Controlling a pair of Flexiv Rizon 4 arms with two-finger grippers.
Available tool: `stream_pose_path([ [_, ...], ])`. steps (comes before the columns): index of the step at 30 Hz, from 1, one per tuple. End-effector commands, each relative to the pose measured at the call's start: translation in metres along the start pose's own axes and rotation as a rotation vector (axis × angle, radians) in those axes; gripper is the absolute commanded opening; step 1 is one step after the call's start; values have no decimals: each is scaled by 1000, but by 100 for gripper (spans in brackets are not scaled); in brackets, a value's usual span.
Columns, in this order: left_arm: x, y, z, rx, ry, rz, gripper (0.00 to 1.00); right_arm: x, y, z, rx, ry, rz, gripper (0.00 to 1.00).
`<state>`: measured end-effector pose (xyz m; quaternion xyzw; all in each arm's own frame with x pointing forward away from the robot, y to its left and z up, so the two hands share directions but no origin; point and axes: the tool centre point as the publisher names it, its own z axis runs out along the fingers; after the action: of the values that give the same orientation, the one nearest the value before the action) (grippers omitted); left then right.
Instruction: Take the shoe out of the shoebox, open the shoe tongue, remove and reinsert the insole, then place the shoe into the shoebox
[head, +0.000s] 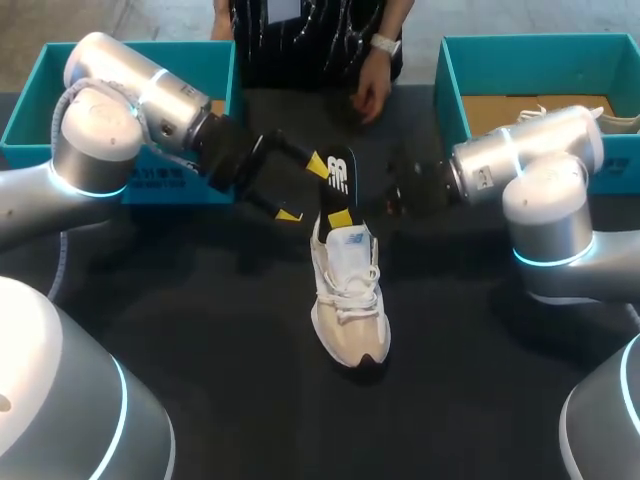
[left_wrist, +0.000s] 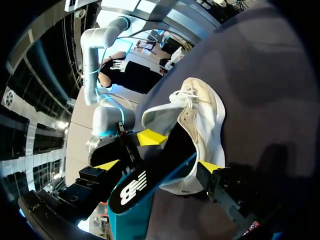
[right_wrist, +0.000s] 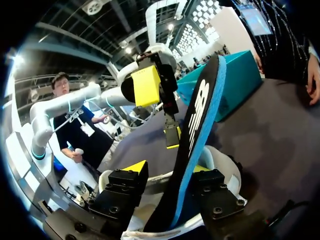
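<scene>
- The insole step is in hand. The shoe (head: 350, 300) lies on the dark table (head: 200, 330), toe towards 6 o'clock. The insole (head: 338, 180) stands out of its heel, rising towards 12 o'clock. I cannot tell whether it is coming out or going back in.
- The left gripper (head: 304, 190) comes in from 10 o'clock with its jaws wide apart beside the insole, clamping nothing.
- The right gripper (right_wrist: 167, 168) comes in from 3 o'clock and straddles the insole with its jaws apart. Only one side looks to touch it.
- Next, I'd say, one gripper needs a firm pinch on the insole while the other steadies the heel.
- The insole is thin, flexible foam, black on top with a blue edge. The shoe is soft cream fabric with loose white laces (head: 352, 290).
- Teal shoeboxes (head: 455, 90) sit at 10 and 2 o'clock.
</scene>
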<state>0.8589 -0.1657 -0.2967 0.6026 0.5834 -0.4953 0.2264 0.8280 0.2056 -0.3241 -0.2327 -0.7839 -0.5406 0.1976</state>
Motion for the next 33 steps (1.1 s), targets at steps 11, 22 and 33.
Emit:
stream_pose_path([
  [11, 3, -5, -2, -5, -2, 2, 100, -12, 3, 12, 63, 55, 23, 0],
  [22, 4, -7, -1, -1, -3, 2, 100, -1, -22, 16, 89, 80, 90, 0],
  [33, 2, -6, 2, 9, -2, 8, 100, 2, -22, 11, 82, 52, 85, 29],
])
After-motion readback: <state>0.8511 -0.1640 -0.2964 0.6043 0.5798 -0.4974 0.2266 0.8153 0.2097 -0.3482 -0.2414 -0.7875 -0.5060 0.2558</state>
